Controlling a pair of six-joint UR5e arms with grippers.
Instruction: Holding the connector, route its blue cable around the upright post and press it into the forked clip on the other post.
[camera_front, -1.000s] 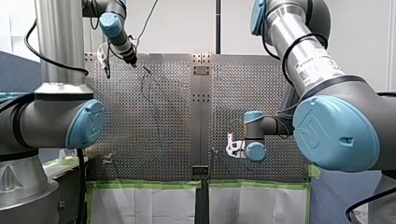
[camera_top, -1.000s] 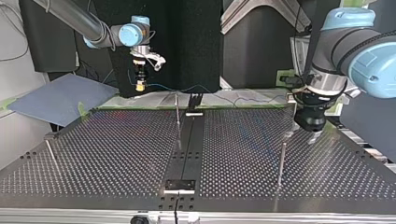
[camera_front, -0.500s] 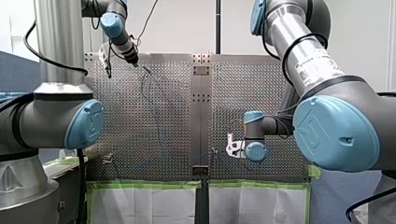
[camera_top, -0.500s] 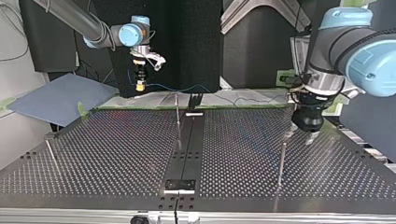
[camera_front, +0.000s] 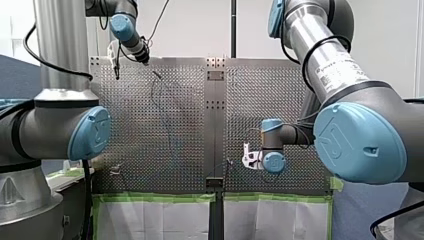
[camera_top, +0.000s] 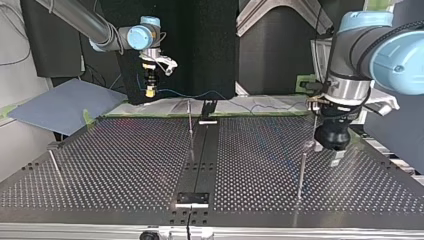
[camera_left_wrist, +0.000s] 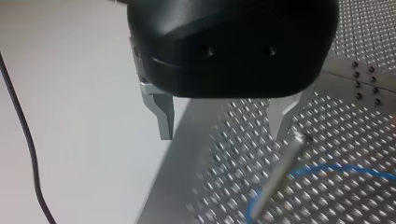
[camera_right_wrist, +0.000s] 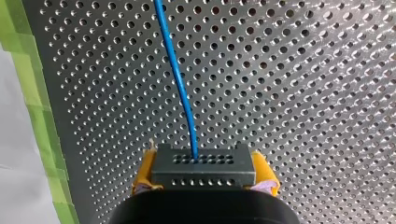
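In the right wrist view my right gripper (camera_right_wrist: 203, 161) has its yellow pads shut on a dark grey connector (camera_right_wrist: 203, 171). A blue cable (camera_right_wrist: 180, 79) leaves the connector and runs ahead over the perforated table. In the top view that gripper (camera_top: 149, 91) hangs above the far edge, and the cable (camera_top: 175, 93) trails toward the view's right. My left gripper (camera_left_wrist: 223, 135) is open with bare metal fingers and holds nothing. A thin upright post (camera_left_wrist: 280, 170) stands just beside one fingertip, and the cable (camera_left_wrist: 336, 170) loops behind the post. The top view shows that gripper (camera_top: 323, 152) just to the right of the post (camera_top: 301, 172).
Another thin post (camera_top: 190, 120) rises near the dark centre strip (camera_top: 200, 165), and a third post (camera_top: 55, 165) stands at the top view's left. Green tape (camera_front: 155, 197) lines the table's near edge in the front view. A blue-grey sheet (camera_top: 60, 105) lies beyond the table's far left corner.
My left gripper has turned and moved nearer the camera in the top view, ending just to the right of the right-hand post. My right gripper and the connector have stayed put.
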